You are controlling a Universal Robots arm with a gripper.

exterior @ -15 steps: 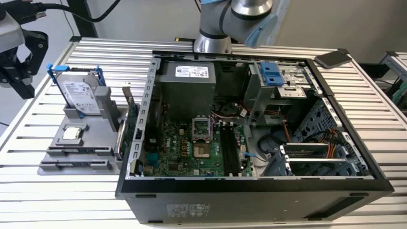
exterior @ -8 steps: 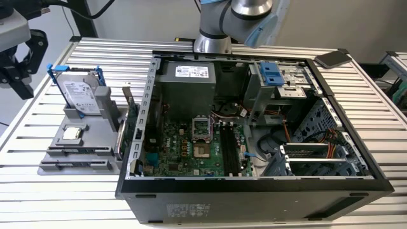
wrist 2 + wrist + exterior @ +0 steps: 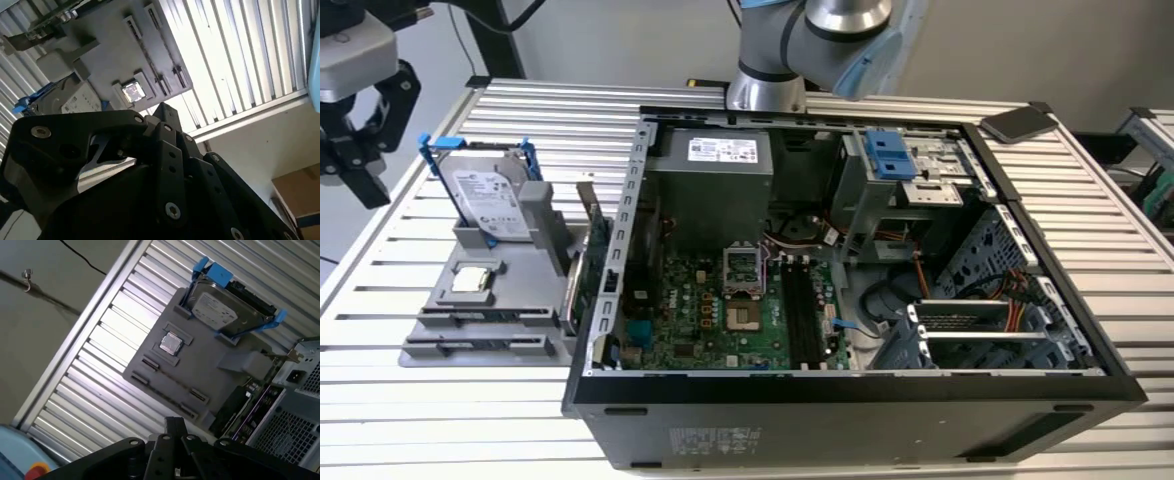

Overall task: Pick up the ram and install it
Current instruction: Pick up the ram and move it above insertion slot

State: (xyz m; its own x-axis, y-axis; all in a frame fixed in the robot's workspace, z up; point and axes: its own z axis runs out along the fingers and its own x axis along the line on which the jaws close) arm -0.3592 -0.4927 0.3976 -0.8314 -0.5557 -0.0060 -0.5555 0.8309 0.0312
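My gripper [image 3: 364,190] hangs high over the table's edge at the exterior view's left, beside the grey parts holder [image 3: 520,262]. In both wrist views its black fingertips [image 3: 175,426] [image 3: 164,111] meet with nothing between them, and the holder [image 3: 210,357] lies well below. The holder's narrow end clips [image 3: 149,364] carry two thin sticks, seen edge-on. The ram is in view there. Long black slots [image 3: 803,315] run along the green board inside the open computer case [image 3: 607,215].
On the holder stand a hard drive in a blue bracket [image 3: 487,195], a small square chip [image 3: 471,279] and an upright green card [image 3: 594,250]. The case's metal walls rise above the ribbed table [image 3: 440,420]. A dark phone-like object [image 3: 1017,124] lies at the back right.
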